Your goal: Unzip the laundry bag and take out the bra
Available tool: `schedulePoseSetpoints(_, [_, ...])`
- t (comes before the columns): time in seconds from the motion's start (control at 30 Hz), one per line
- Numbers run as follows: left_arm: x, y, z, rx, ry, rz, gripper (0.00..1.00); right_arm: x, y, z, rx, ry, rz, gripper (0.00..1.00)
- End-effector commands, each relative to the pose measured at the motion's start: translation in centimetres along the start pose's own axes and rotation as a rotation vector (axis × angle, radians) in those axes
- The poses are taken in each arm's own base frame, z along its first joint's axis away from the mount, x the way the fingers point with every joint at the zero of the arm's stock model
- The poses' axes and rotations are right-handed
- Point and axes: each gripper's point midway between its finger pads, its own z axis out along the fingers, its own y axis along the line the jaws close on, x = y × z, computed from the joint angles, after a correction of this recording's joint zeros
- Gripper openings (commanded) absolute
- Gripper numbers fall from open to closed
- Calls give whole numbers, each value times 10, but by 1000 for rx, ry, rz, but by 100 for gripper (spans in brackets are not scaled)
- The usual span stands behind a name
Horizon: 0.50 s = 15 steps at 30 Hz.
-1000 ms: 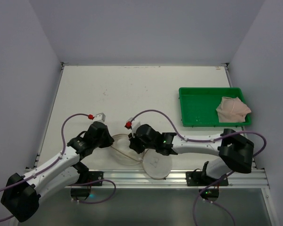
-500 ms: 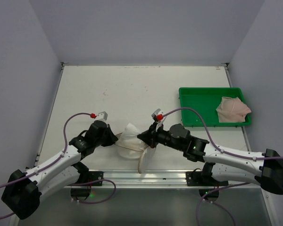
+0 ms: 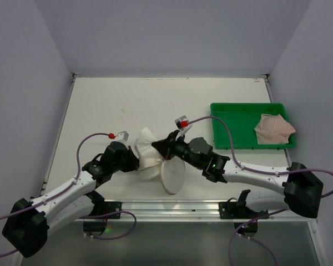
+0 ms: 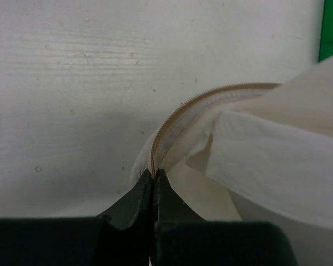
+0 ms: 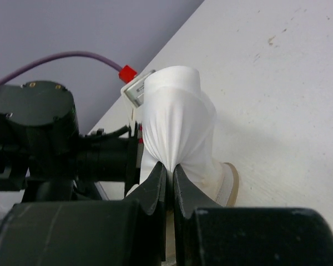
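The laundry bag (image 3: 173, 176) stands on its edge near the front of the table (image 3: 127, 105), between the two arms, with its round flat face tilted up. The left gripper (image 3: 134, 160) is closed tight on the bag's beige zip rim (image 4: 177, 113). The right gripper (image 3: 165, 149) is pinched shut on a bunched white cloth (image 3: 145, 145) that rises from the bag. Whether this cloth is the bra cannot be told. A green tray (image 3: 233, 105) with a pinkish cloth (image 3: 273, 128) in it sits well apart, at the right.
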Motion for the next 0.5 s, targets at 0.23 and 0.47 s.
schedulePoseSetpoints(0.23, [-48,-52,-45,159,-145,25,0,-59,-10,46,101,-191,41,0])
schedulePoseSetpoints(0.47, [-53,-54,-56,160,-155,68,0,-75,-81,35,286,-234,61,0])
